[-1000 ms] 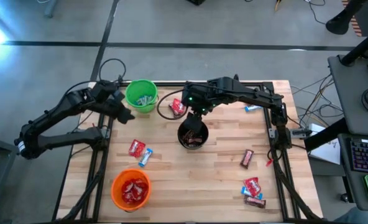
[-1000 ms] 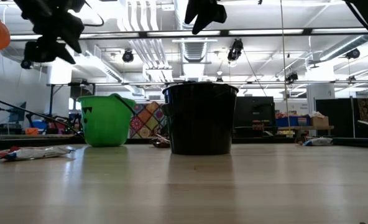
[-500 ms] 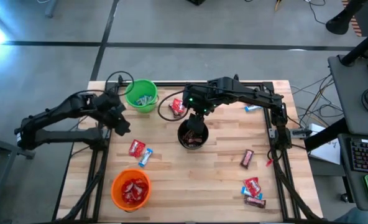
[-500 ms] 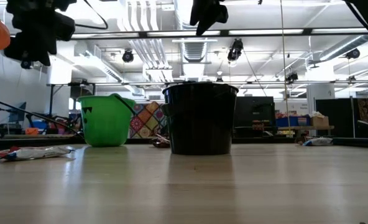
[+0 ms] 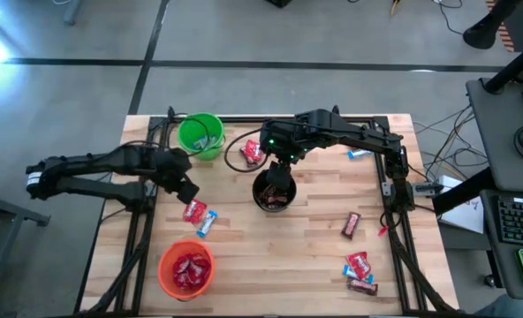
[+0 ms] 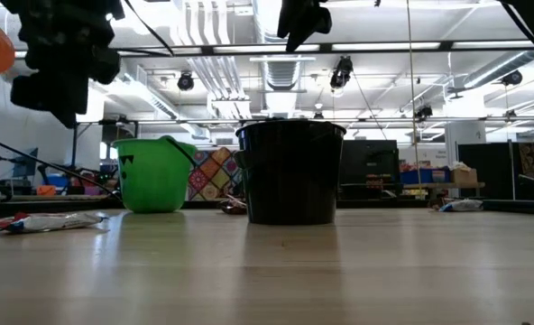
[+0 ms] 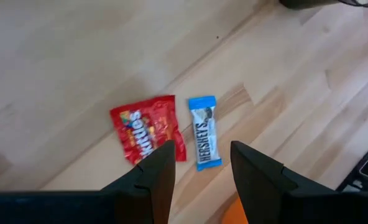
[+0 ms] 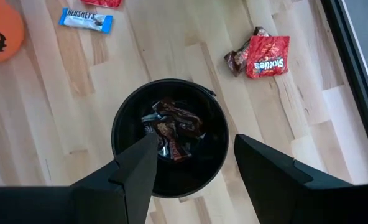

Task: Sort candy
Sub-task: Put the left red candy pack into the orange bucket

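My left gripper [image 5: 185,186] has swung away from the green cup [image 5: 200,135] and now hangs over the table [image 5: 270,256], its fingers [image 7: 153,177] apart and empty. Just below them lie a red Skittles packet [image 7: 148,127] and a blue-and-white Hershey's bar [image 7: 204,131], side by side, nearly touching. An orange cup [image 5: 186,268] holding red packets sits nearer the table's front edge. My right gripper [image 5: 277,159] has not moved; it hovers above the black cup [image 8: 170,135], fingers [image 8: 137,168] half open, gripping nothing. Dark brown bars [image 8: 171,132] rest inside that cup. Beyond it lies another red Skittles packet [image 8: 266,56] beside a brown wrapper. More candy [image 5: 360,270] is scattered on the table's right side.
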